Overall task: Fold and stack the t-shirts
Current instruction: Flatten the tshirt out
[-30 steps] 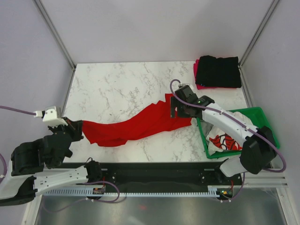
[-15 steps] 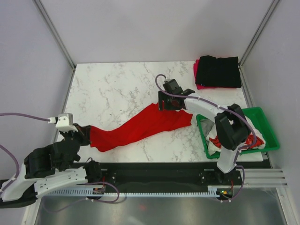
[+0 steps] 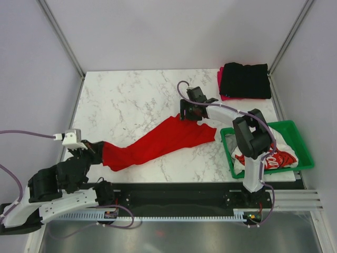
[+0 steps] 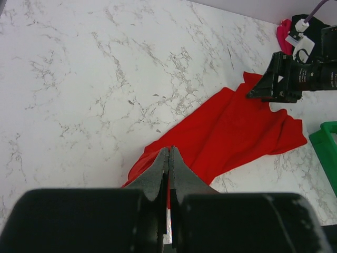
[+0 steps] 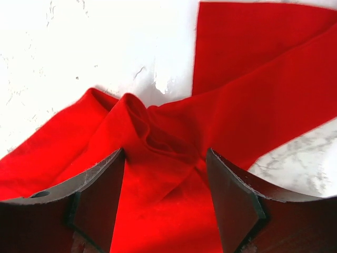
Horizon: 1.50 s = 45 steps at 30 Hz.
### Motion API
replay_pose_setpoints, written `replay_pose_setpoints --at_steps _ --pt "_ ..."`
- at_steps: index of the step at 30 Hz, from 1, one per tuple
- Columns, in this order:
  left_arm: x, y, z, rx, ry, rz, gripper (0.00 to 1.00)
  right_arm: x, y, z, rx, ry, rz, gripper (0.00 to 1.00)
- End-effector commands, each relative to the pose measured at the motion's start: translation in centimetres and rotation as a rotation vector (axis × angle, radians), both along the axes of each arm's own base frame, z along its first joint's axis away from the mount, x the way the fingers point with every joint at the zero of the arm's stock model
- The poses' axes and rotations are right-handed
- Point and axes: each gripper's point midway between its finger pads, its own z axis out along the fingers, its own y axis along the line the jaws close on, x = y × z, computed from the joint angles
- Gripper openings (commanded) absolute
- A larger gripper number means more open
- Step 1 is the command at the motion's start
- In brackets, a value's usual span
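two arms are on one garment: the red t-shirt (image 3: 158, 143) lies stretched in a long slanting band across the marble table (image 3: 126, 100), low on my left side and rising toward the right. the left gripper (image 4: 168, 152) sits at the shirt's near left end with its jaws pressed together and a sliver of red cloth caught between the tips, so i read it as clamped on the fabric. the right gripper (image 5: 166, 163) is down over the far upper corner of the same shirt; from its wrist camera i see the two fingers (image 5: 97, 195) spread wide, with a bunched ridge of red cloth lying between them and not pinched, though i cannot tell whether the pads touch it. the shirt's right end fans out flat on the marble and stops just beside the left wall of the green crate (image 3: 303, 143), which sits at the table's near right edge and holds a crumpled white t-shirt (image 3: 276, 158) with a red print. at the far right corner, well apart from the red one, a folded black t-shirt (image 3: 245, 80) rests on top of a magenta t-shirt (image 3: 219, 79), whose edge peeks out on the left
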Motion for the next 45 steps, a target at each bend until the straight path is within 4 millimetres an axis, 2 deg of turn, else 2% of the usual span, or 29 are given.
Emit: replay_pose_setpoints --at_steps 1,8,15,21,24,27,29,37,42,45 --pt "0.5 -1.0 0.3 0.038 -0.005 -0.012 0.02 -0.3 1.7 -0.2 0.088 -0.016 0.035 0.70" --pt "0.6 -1.4 0.2 0.055 0.000 -0.016 0.02 -0.1 2.3 -0.4 0.137 -0.009 0.035 0.66" --pt "0.6 -1.3 0.2 0.051 -0.002 -0.016 0.02 -0.1 1.5 2.7 0.138 -0.064 0.020 0.65" --pt "0.7 -1.6 0.0 0.068 0.005 -0.018 0.02 -0.7 1.5 3.7 0.150 -0.057 0.024 0.59" --pt "0.7 -1.7 -0.1 0.075 0.007 -0.020 0.02 -0.9 1.4 3.7 0.155 -0.052 0.014 0.55" --pt "0.7 -1.8 -0.1 0.079 0.009 -0.021 0.02 -1.3 1.7 3.3 0.166 -0.033 0.019 0.44" --pt "0.7 -1.8 -0.1 0.079 0.008 -0.022 0.02 -1.4 1.7 2.9 0.168 -0.024 0.021 0.40" --pt "0.7 -1.8 -0.1 0.079 0.009 -0.023 0.02 -1.4 1.3 2.8 0.149 -0.030 0.016 0.37" --pt "0.7 -1.9 -0.1 0.087 0.011 -0.026 0.02 -0.4 1.3 5.0 0.134 -0.075 0.017 0.40" --pt "0.7 -1.9 -0.1 0.083 0.009 -0.025 0.02 -0.3 1.5 5.2 0.140 -0.068 0.026 0.41"
